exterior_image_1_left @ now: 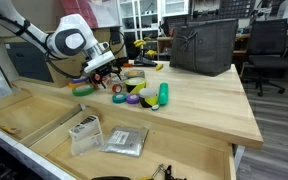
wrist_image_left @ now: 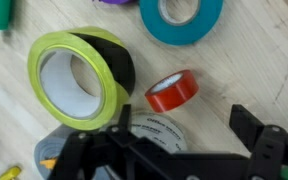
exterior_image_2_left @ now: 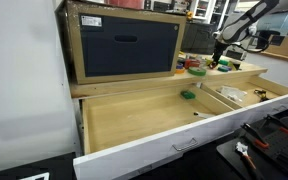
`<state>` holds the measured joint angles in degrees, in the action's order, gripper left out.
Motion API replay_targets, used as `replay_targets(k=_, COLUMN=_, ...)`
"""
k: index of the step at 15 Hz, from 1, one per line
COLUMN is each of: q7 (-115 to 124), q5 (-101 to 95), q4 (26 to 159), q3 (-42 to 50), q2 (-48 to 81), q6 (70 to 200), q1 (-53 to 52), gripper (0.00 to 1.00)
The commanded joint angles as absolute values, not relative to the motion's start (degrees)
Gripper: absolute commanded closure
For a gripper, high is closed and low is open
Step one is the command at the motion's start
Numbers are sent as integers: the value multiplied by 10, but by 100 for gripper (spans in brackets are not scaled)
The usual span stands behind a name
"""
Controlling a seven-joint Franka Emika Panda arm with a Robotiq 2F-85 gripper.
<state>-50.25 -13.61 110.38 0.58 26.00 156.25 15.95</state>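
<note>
Red tape roll (wrist_image_left: pixel 150 124) sits under the wide-open, empty pincer (wrist_image_left: pixel 162 142) on the bench (wrist_image_left: pixel 269 60); likely lining up, and a grab needs lowering, then closing.

Gripper (exterior_image_2_left: pixel 222 57) over tape rolls (exterior_image_2_left: pixel 196 69), beyond open drawer (exterior_image_2_left: pixel 134 122)

Wooden table (exterior_image_1_left: pixel 209 105): tape rolls (exterior_image_1_left: pixel 134 85), black bin (exterior_image_1_left: pixel 202 45).

A dark grey, boxy fabric bin (exterior_image_1_left: pixel 202 47) is sitting at the far side of the light wooden tabletop (exterior_image_1_left: pixel 214 110), with a black office chair (exterior_image_1_left: pixel 268 50) standing behind. A pale wooden drawer (exterior_image_1_left: pixel 19 115) is hanging open (seen in both exterior views), holding a clear plastic packet (exterior_image_1_left: pixel 84 135) just beside a flat silvery pouch (exterior_image_1_left: pixel 125 141).
</note>
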Motion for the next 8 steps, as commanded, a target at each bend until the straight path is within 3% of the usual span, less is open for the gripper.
replay_targets(k=1, q7=-567, q5=-77, q4=1138, q3=-31, q2=233, q6=1534, q1=190, gripper=0)
replay_targets(k=8, q7=-522, q5=-52, q4=1146, q3=17, q2=207, q6=1451, q1=183, gripper=0)
